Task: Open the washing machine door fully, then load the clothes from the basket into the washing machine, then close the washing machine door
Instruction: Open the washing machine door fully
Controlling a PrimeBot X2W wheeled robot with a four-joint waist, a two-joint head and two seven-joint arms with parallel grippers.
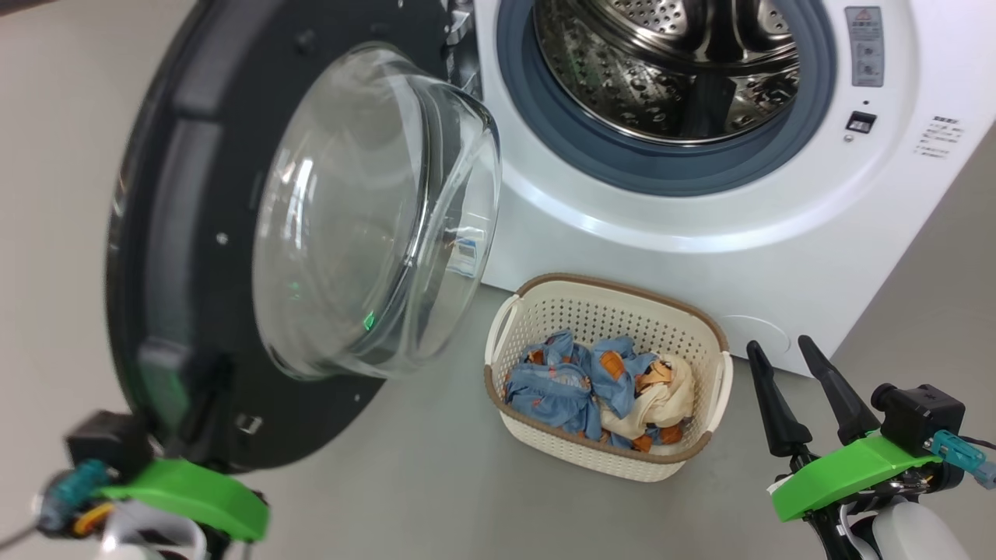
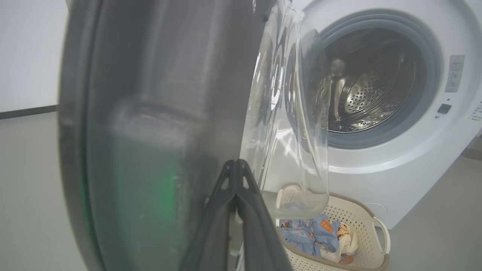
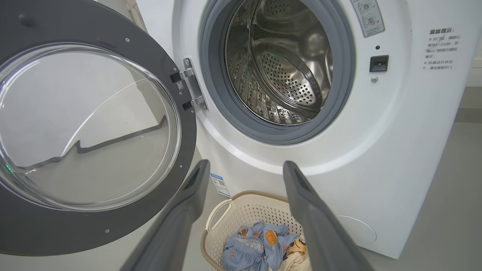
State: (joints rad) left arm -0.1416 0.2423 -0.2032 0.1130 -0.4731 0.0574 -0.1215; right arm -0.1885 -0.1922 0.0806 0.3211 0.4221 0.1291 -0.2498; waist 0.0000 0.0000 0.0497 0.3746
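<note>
Grey floor (image 1: 436, 482) runs under everything, smooth and pale. On it stands the washing machine (image 1: 778, 264), a big white box at the upper right of the head view, its round opening uncovered. The washing machine door (image 1: 156, 233) hangs open on the robot's left of that opening, its dark grey inner face turned toward the head camera and its clear glass bowl (image 1: 366, 218) bulging out from the middle; the door's lower edge looks blurred in that view. One metal hinge joins the door to the cabinet front. Inside the opening sits the perforated steel drum (image 1: 661, 70), ringed by the grey-blue rubber seal (image 1: 622, 167).

Just in front of the machine, below the opening and touching the floor, sits the basket (image 1: 622, 319), cream-white with a brown rim. The clothes (image 1: 560, 381) lie bunched in it: blue pieces with orange-brown print toward the left, a cream-white piece (image 1: 669, 397) toward the right. A small blue label sticker (image 3: 220, 184) shows low on the cabinet front near the basket.

The left gripper (image 2: 235, 162) is clenched, its two fingertips pressed together close against the door's inner face near the glass; whether they touch the door I cannot tell. The right gripper (image 1: 778, 344) is spread wide and holds nothing, poised just right of the basket, fingers pointing toward the machine.
</note>
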